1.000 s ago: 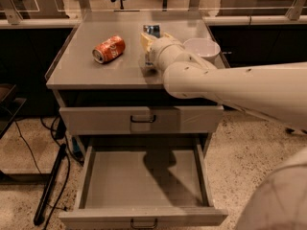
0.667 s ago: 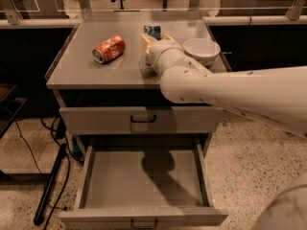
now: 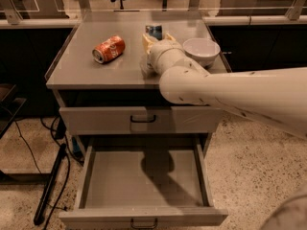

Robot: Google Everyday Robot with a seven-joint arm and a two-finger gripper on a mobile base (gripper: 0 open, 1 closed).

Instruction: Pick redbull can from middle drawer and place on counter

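Logging gripper (image 3: 150, 41) at rear centre of counter (image 3: 86, 73), pressed right against redbull can (image 3: 154, 31); only blue top of redbull can showing past wrist. Not managing to tell whether claw is clamping or slack, grip being hidden behind wrist housing. Noting redbull can standing upright on counter, just left of bowl (image 3: 201, 51) and well apart from orange can (image 3: 108, 49), which is lying on its side toward left.

Comparing with a second ago: finding redbull can and gripper sitting at same spot, no visible shift. Seeing arm (image 3: 230, 95) dropping lower on right side of view, forearm now crossing below counter's front-right corner. Finding bowl, partly covered by arm before, now showing whole rim. Recording orange can and bowl keeping same places.

Noting drawer (image 3: 110, 186) hanging pulled out as before, beneath closed upper drawer front (image 3: 96, 120), with arm's shadow lying across its grey floor.
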